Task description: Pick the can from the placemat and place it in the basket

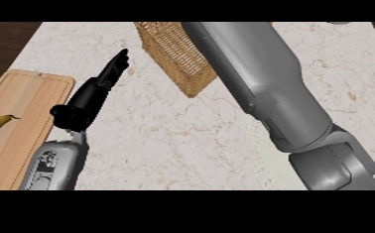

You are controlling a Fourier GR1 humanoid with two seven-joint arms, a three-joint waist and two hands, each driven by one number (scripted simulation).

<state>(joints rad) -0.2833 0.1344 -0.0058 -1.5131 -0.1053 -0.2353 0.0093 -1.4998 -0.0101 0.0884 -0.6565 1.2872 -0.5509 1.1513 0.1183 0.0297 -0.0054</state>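
From my seat at the controls, the woven basket (176, 53) sits at the far side of the table (183, 138), its wicker wall showing as a tilted tan wedge. My right forearm (256, 78) overlaps its right side, and its opening lies beyond the picture's top edge, so I cannot tell what, if anything, lies inside.

At the left edge there is a light wooden board (26, 113), lying flat on the table. A small yellowish thing (6, 120) pokes in from the picture's edge on top of it; it is too little in view for me to name.

I cannot find the can anywhere, nor a placemat.

My left hand (95, 93) stands near the board's right side, on its upright grey forearm, fingers straight and pressed together, pointing up and away toward the far part of the basket's left side but well short of it. It has hold of nothing.

My right forearm runs as a thick grey column from the lower right up to the top edge. The right hand itself is out of view beyond that edge.
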